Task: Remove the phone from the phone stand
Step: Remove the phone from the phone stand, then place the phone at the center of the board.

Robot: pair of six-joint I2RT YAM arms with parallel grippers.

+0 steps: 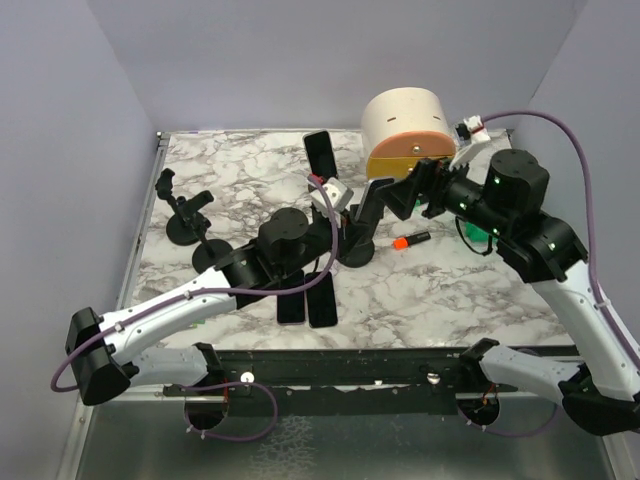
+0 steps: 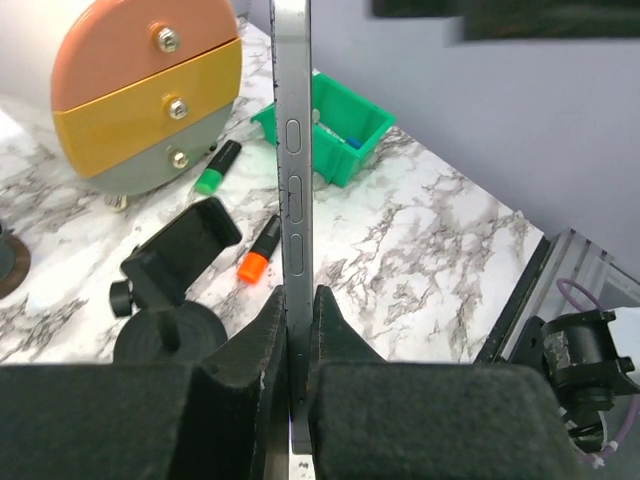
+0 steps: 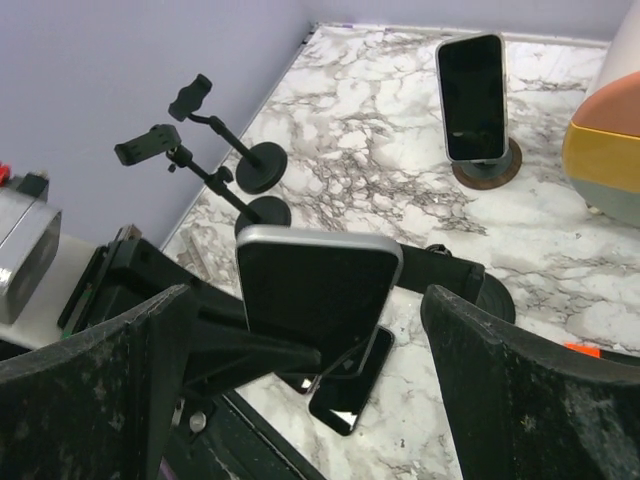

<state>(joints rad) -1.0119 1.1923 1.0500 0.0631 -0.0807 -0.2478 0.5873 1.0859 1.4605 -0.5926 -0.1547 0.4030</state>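
Inside the clenched left pincer [image 2: 300,340] the phone [image 2: 293,150] sits pinched by its flat faces. It looks stiff, slick, breakable. The right pincer [image 3: 310,295] gapes.

Reaching from near-left base toward centre with left arm [image 1: 170,310]; pinching phone [image 2: 294,150] edge tight in left end effector [image 2: 300,315], fingers [image 2: 255,350] roughly level. Bending right arm [image 1: 560,260] in from near right; holding right end effector [image 3: 310,320] spread wide, aimed left.

Bright even light, soft shadows, near foreground blurred
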